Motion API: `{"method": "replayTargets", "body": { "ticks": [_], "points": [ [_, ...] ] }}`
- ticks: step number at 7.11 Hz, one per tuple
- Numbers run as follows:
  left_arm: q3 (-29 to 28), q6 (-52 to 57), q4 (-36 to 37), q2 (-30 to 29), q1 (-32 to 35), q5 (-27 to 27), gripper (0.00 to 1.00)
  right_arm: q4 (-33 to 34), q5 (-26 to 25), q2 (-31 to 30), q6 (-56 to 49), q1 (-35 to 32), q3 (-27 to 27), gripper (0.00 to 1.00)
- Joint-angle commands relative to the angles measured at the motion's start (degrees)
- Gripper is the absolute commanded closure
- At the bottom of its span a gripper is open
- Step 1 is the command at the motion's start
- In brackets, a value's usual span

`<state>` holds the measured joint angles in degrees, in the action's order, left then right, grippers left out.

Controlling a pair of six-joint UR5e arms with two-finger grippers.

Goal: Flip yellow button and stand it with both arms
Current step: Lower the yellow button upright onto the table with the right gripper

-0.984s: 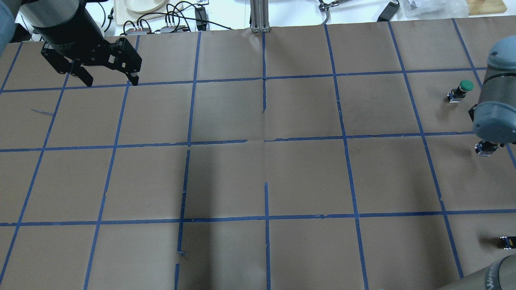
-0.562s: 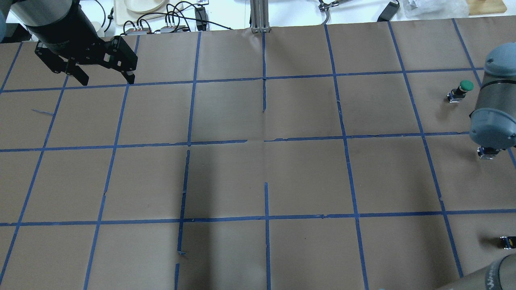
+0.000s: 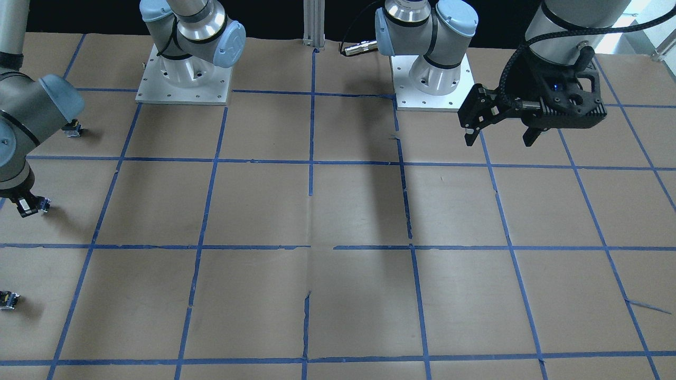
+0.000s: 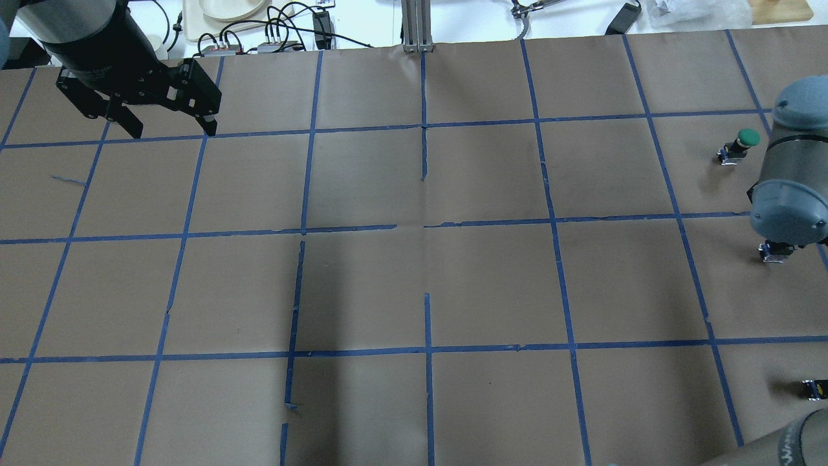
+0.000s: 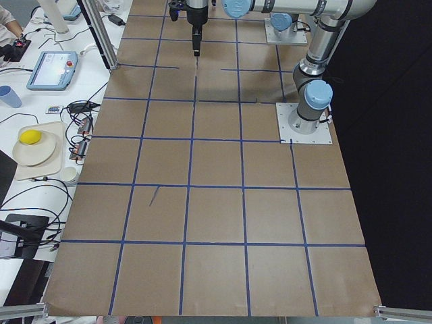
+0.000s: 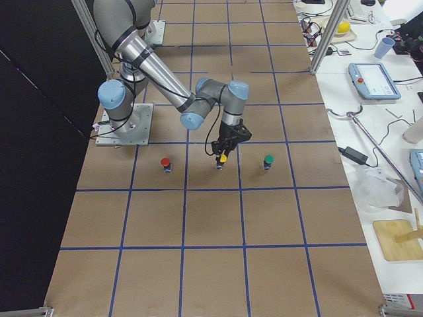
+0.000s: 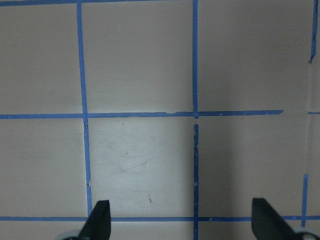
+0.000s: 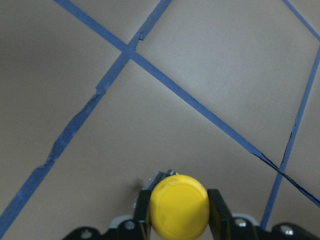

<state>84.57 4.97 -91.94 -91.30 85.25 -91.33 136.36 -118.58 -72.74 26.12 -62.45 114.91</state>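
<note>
At the bottom of my right wrist view, the right hand (image 8: pixel 180 215) clenches the yellow button (image 8: pixel 179 205), perhaps touching the bench (image 8: pixel 210 75). A shallow pinch could let it twist free. Far off, upper left overhead, the left hand (image 4: pixel 173 129) hangs spread.

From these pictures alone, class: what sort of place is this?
Probably a robotics lab: a left arm and right arm bolted to a table gridded with blue tape, the yellow button in the right pincer, a teach pendant nearby.
</note>
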Motion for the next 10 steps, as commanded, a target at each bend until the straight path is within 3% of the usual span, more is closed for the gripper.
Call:
{"method": "replayTargets", "body": {
  "ticks": [1,4,6,7,8,9,10],
  "points": [
    [0.0,-0.1,-0.1,0.1,0.0,0.1,0.00,0.0,-0.1,0.1,0.1,0.0,0.1,0.75],
    [0.2,-0.2,-0.2,0.5,0.1,-0.1,0.00,0.0,0.0,0.5,0.1,0.0,0.1,0.60],
    [0.2,-0.6,-0.2,0.3,0.2,-0.2,0.00,0.0,-0.1,0.6,0.1,0.0,0.1,0.35],
    [0.2,-0.1,-0.7,1.1,0.3,-0.6,0.00,0.0,0.0,0.4,0.0,0.0,0.1,0.18],
    [0.4,-0.1,-0.8,1.0,0.3,-0.6,0.00,-0.1,-0.1,0.0,-0.1,0.0,0.1,0.13],
    [0.4,-0.1,-0.9,1.4,0.3,-0.6,0.00,-0.1,0.0,-0.5,-0.3,0.0,0.0,0.00],
    [0.4,-0.1,-0.9,1.1,0.3,-0.4,0.00,-1.2,1.1,-1.6,-0.5,0.0,-0.3,0.00]
  ]
}}
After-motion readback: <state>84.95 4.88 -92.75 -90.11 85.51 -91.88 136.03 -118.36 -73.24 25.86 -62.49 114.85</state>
